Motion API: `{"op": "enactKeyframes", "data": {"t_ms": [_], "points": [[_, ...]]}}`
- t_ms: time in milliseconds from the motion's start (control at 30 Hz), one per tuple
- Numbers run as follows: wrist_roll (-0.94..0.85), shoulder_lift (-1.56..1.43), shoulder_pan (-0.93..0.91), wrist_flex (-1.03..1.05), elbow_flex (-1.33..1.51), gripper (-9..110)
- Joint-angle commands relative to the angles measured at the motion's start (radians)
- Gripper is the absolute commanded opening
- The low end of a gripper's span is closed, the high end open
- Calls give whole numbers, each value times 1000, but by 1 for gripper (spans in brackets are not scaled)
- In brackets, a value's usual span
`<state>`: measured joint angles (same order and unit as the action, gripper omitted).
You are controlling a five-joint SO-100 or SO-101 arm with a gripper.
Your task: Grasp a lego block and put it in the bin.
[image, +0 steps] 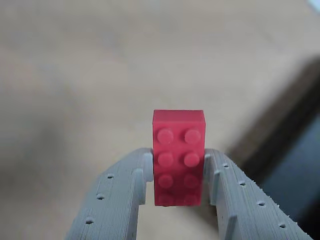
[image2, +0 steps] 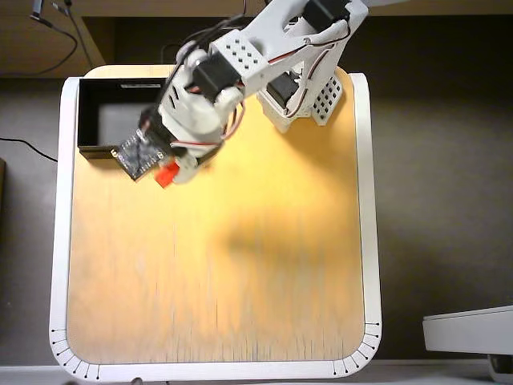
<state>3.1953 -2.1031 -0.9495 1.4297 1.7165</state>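
Grab's done: the gripper [image: 178, 172] is clamped on the lego block [image: 178, 157], 2 fingers pinching its long sides, lifted above the table [image2: 240, 273] near its back-left corner. The bin [image2: 100, 100] sits right beside it, so next it needs a short carry over the rim, then let go.

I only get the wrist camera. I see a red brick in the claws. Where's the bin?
Observer: In the overhead view the bin sits at the table's top-left corner.
Operator: Is my brick over it yet?
Observer: No. The brick hangs over bare wood, just below and right of the bin's near wall.
Operator: Is anything else on the table?
Observer: Only the arm's base, at the top edge, right of the bin.
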Motion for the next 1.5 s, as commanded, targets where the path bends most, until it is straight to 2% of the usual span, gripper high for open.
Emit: {"op": "enactKeyframes", "data": {"t_ms": [0, 400, 533, 900, 1467], "points": [[26, -95, -123, 6, -150, 0], [221, -78, -506, -8, -149, 0], [249, -18, -577, -49, -149, 0], [202, 186, -584, -181, -149, 0], [172, 367, -503, -184, -146, 0]]}}
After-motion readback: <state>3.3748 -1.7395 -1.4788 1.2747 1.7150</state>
